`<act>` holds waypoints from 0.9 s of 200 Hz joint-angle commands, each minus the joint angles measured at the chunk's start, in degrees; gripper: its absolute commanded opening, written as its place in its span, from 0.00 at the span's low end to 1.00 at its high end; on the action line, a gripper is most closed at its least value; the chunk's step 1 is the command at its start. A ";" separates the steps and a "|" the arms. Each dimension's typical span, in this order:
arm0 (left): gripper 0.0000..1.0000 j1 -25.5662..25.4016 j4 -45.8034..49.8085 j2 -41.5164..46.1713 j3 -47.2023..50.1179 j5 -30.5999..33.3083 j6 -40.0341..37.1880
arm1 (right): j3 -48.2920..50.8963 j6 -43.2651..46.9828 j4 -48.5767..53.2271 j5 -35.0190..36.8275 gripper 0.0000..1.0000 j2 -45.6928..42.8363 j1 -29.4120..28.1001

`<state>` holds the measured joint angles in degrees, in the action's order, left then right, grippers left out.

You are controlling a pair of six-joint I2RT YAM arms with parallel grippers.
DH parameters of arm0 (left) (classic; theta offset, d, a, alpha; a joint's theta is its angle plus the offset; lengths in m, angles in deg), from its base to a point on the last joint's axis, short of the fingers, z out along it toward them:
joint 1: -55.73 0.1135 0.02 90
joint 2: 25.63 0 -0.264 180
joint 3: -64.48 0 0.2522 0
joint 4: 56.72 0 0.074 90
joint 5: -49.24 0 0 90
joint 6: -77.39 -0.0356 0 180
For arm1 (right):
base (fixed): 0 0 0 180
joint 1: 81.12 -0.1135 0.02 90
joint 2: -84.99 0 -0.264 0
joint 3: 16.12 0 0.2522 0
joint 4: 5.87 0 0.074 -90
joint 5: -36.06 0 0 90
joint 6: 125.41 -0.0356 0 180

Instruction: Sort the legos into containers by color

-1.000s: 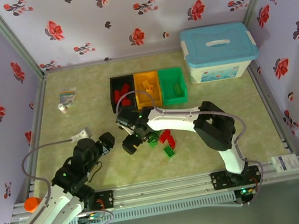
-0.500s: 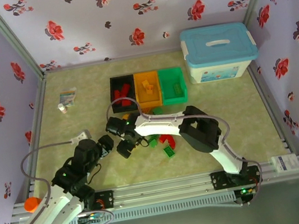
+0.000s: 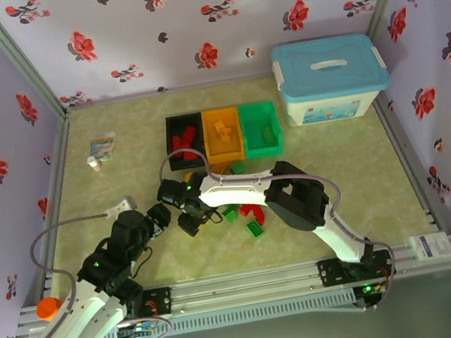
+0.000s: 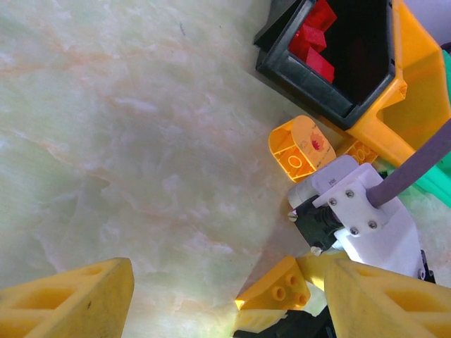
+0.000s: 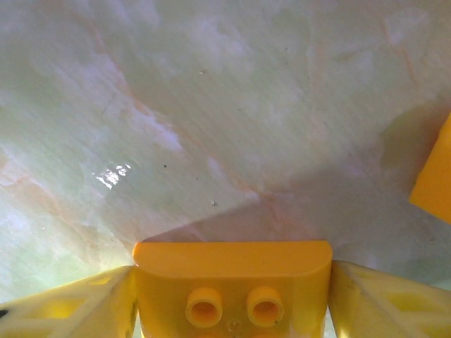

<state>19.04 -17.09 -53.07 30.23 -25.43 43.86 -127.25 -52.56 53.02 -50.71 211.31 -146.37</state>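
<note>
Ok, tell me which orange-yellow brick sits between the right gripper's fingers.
The two-stud brick, flanked by both fingers; the rounded brick lies loose beside the black bin.

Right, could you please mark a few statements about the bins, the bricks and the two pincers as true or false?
1. The right pincer has an orange-yellow brick between its fingers. True.
2. The left pincer grips a brick. False: it is open and empty.
3. The black bin holds red bricks. True.
4. The orange bin stands at the right end of the row. False: it is in the middle; the green bin is at the right end.
5. The white box has its lid off. False: the light-blue lid is on it.
</note>
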 commanded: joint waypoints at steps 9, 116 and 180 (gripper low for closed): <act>0.72 0.48 1.89 1.32 -0.64 2.14 -0.35 | -0.28 -1.23 1.60 -0.13 0.64 -2.54 0.76; 0.72 0.15 1.49 -6.22 -3.77 -1.67 -4.60 | -14.34 4.86 6.42 6.47 0.65 -5.63 18.10; 0.73 -2.57 -9.05 -18.19 -4.75 -4.59 -5.39 | -28.65 7.12 9.37 8.13 0.83 4.30 26.28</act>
<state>17.44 -20.92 -68.22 27.82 -28.73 40.25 -151.33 -47.29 58.61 -43.94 211.75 -121.48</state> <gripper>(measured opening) 0.728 0.674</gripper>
